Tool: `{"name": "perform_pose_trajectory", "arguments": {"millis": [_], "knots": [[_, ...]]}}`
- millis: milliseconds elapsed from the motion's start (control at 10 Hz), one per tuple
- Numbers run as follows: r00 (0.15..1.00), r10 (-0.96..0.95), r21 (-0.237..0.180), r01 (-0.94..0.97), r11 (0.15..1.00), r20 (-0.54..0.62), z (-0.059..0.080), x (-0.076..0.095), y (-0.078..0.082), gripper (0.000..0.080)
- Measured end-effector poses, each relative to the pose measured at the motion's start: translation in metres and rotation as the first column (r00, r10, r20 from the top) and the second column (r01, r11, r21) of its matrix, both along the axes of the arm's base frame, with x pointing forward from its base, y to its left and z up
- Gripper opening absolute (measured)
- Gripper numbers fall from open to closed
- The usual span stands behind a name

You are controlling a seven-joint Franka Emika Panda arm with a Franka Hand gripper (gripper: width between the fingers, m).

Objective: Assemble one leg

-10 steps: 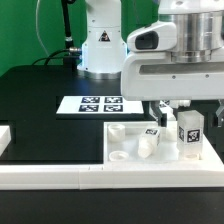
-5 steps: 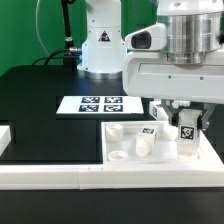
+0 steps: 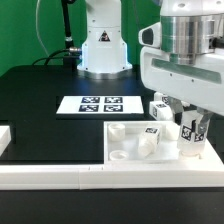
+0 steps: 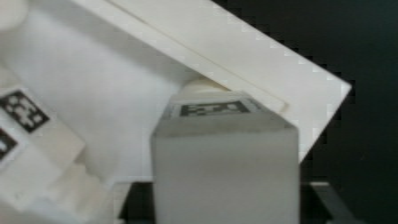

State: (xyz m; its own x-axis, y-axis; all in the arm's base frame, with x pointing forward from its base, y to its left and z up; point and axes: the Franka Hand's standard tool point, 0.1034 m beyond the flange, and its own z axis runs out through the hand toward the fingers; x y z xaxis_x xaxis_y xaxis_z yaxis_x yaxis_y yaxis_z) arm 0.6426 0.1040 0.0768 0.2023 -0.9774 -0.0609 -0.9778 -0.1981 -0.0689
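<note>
My gripper (image 3: 190, 120) is shut on a leg (image 3: 189, 137), a stubby white post with a black-and-white tag. It holds the leg upright over the corner of the white square tabletop (image 3: 128, 136) on the exterior view's right. In the wrist view the leg (image 4: 222, 150) fills the space between my gripper's (image 4: 228, 196) dark fingers (image 4: 322, 200), with the tabletop (image 4: 125, 90) beneath it. I cannot tell whether the leg's foot touches the tabletop. A second leg (image 3: 149, 141) rests on the tabletop near its middle. A third leg (image 3: 160, 108) lies behind it.
The marker board (image 3: 100, 103) lies on the black table in front of the robot base (image 3: 100, 45). A white rail (image 3: 60, 178) runs along the front edge. A white block (image 3: 5, 137) sits at the exterior view's left. Tagged parts (image 4: 22, 108) show beside the tabletop.
My gripper has closed on the leg over the tabletop's corner.
</note>
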Motion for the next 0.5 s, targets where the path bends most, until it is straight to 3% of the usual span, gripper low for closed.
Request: {"name": "perform_pose_trajectory", "arguments": {"millis": [200, 400, 500], "knots": [[0.981, -0.195, 0.056, 0.195, 0.979, -0.005, -0.0014, -0.0020, -0.0039, 0.0287], [0.974, -0.228, 0.055, 0.227, 0.972, 0.002, -0.0015, -0.0030, -0.0036, 0.0287], [0.984, -0.180, 0.045, 0.180, 0.983, 0.006, -0.0021, -0.0036, -0.0020, 0.0375]]}}
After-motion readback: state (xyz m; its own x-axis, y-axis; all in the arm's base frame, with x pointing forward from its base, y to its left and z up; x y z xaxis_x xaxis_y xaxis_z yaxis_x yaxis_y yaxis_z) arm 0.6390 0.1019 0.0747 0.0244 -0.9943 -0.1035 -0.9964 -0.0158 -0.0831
